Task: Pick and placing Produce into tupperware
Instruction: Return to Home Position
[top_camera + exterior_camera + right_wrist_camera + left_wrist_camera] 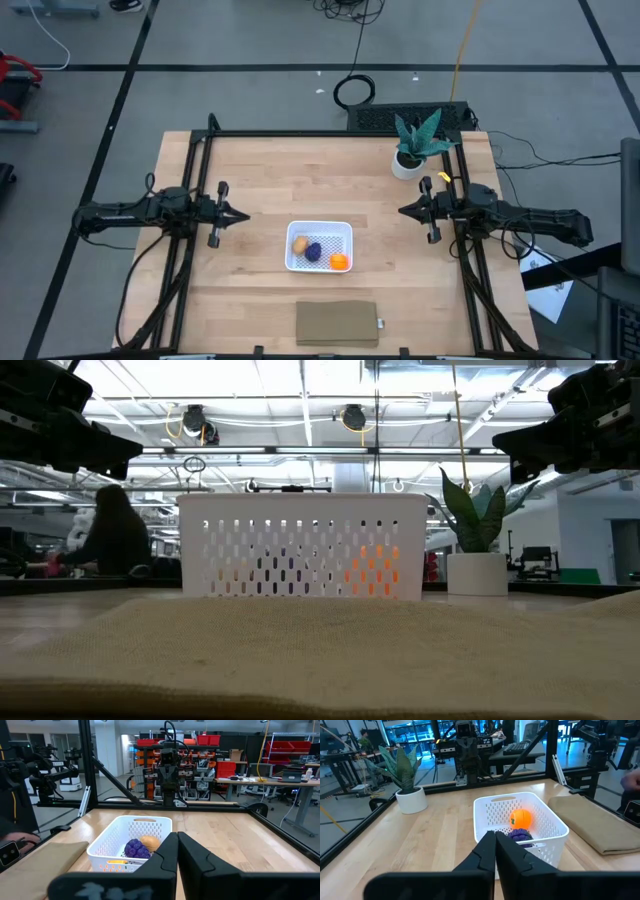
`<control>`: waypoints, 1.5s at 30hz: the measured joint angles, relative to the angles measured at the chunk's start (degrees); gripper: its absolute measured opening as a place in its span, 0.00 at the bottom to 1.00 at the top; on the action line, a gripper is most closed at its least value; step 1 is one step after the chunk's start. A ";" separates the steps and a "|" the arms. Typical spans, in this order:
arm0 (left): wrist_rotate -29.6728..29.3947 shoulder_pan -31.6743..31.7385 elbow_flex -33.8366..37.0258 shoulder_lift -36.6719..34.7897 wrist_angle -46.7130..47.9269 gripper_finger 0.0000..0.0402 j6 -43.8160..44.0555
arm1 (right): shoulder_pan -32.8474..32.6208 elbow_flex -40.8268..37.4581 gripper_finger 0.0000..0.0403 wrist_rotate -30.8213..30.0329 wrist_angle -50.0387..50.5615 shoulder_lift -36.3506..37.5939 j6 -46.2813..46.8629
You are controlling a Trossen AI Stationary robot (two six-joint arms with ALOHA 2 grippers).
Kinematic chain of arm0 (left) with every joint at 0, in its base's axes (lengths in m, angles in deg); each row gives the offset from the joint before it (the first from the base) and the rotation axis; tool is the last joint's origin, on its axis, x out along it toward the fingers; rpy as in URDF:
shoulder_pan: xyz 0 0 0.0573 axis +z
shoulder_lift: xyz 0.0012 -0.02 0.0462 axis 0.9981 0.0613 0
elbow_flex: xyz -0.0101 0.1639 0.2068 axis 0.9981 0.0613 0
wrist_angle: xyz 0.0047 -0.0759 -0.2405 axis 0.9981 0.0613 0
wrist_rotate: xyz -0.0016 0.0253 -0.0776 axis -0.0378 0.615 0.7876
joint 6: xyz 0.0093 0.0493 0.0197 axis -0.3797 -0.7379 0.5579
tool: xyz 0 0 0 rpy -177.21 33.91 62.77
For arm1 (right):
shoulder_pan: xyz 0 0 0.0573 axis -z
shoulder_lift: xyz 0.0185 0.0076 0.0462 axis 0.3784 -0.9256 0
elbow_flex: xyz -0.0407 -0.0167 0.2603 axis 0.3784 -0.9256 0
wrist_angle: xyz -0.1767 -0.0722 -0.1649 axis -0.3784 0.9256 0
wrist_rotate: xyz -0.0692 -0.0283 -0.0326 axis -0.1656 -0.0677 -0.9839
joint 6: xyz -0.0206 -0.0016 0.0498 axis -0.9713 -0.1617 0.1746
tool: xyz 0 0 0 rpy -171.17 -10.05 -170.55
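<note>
Tupperware [319, 246] sits mid-table [260, 170] with its long axis left-right, my left gripper [243, 215] and right gripper [402, 211] hover well clear either side, fingers pinched together on nothing, and tan piece [300, 243], purple piece [314, 252] and orange piece [339, 261] lie inside it.

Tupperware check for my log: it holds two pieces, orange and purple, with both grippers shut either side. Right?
No. The high view shows three pieces in the tupperware: tan-brown, purple and orange. The left gripper and right gripper are shut.
</note>
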State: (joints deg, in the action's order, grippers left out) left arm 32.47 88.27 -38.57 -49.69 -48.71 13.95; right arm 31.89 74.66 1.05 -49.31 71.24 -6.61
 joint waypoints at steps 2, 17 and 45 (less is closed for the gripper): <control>0.00 -0.01 0.00 0.00 0.01 0.05 0.00 | 0.01 0.00 0.00 0.00 0.00 0.00 0.00; -0.01 0.01 0.00 -0.01 0.01 0.01 0.00 | 0.02 0.00 0.00 0.00 0.00 0.00 0.00; 0.00 0.00 0.00 0.01 0.01 0.02 0.00 | 0.00 0.00 0.00 0.00 0.00 0.00 0.02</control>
State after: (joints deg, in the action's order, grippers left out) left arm 32.48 88.27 -38.57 -49.68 -48.70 13.95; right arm 31.89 74.66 1.05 -49.31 71.24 -6.60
